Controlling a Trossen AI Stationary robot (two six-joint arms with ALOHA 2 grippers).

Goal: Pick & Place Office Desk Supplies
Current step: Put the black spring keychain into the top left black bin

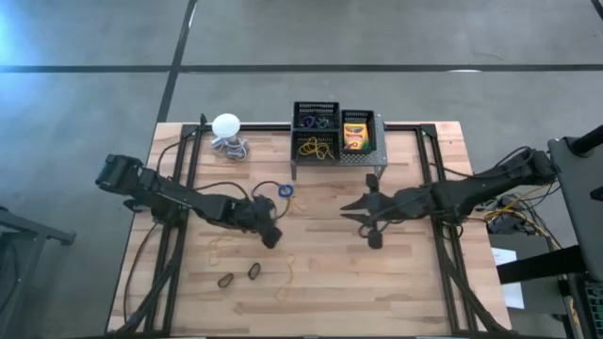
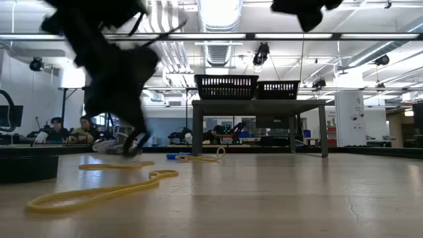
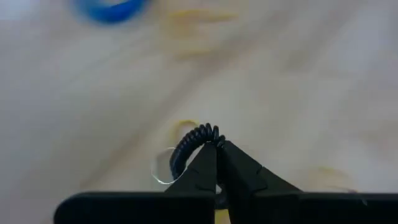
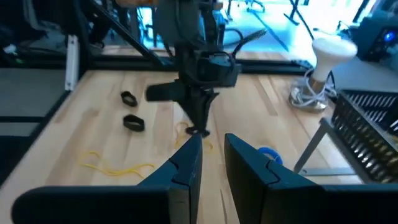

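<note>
The left pincer (image 3: 216,144) is down at the bench (image 1: 396,273), its fingers pinched together on a small black coiled band (image 3: 189,144), near a blue band (image 1: 285,190). The right pincer (image 4: 212,144) hovers mid-bench with its fingers slightly apart and empty. The crayon box (image 1: 355,133) sits in a mesh bin (image 1: 357,117) on the grey stand (image 1: 377,158)
</note>
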